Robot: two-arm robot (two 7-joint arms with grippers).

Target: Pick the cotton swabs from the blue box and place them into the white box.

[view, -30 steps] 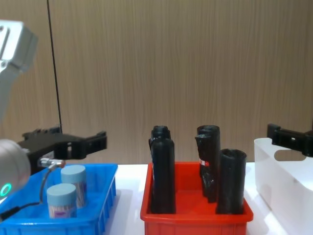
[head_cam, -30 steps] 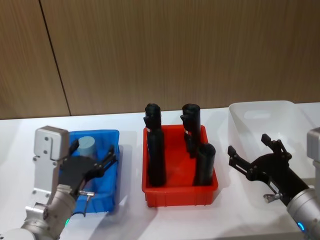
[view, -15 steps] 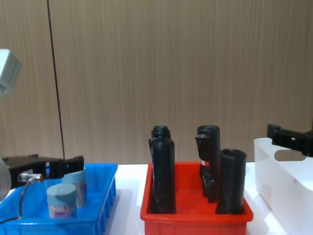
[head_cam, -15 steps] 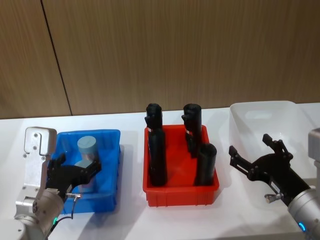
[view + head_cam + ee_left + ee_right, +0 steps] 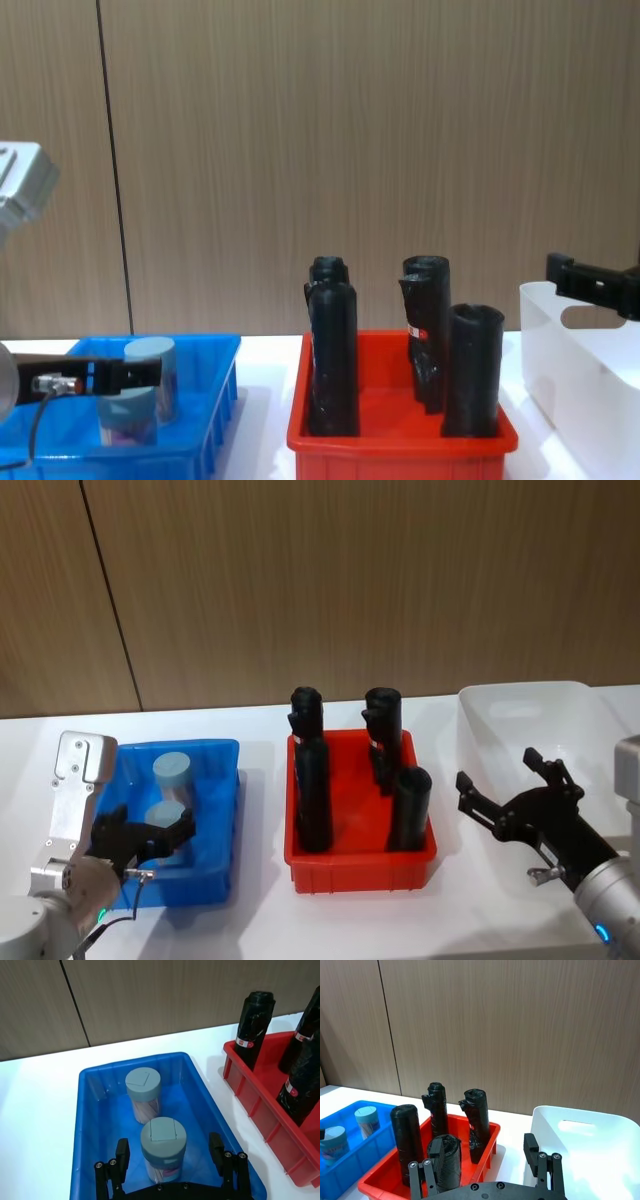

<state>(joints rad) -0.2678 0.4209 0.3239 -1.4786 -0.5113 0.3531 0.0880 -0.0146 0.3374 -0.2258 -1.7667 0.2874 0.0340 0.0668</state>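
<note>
Cotton swabs [image 5: 163, 1147], two small clear jars with flat blue-grey lids, stand in the blue box [image 5: 232, 810] at the lower left of the head view. Both jars are upright, long axis vertical, lids facing up. One sits nearer the bottom edge of the frame, the other just behind it toward the box's far wall. They are close together, and I cannot tell whether they touch. Pale swab sticks show through the far jar [image 5: 143, 1092] in the left wrist view.

The left gripper [image 5: 147, 825] is low inside the box with its fingers spread apart, one on each side of the near jar [image 5: 163, 815]. The wrist view shows a gap between each finger and the jar. In the chest view, one black finger crosses in front of the jars at lid height.

To the right, in the middle of the frame, a red bin [image 5: 360, 865] holds four tall black rolls [image 5: 312, 800], all upright. This bin lies between the blue box and the white box [image 5: 520, 692], which sits at the right edge.

The right gripper [image 5: 497, 770] hovers at the lower right, by the white box's near left corner, fingers spread wide and holding nothing.

All three bins rest on a white table [image 5: 260, 900] before a wood-panelled wall [image 5: 350, 580].
</note>
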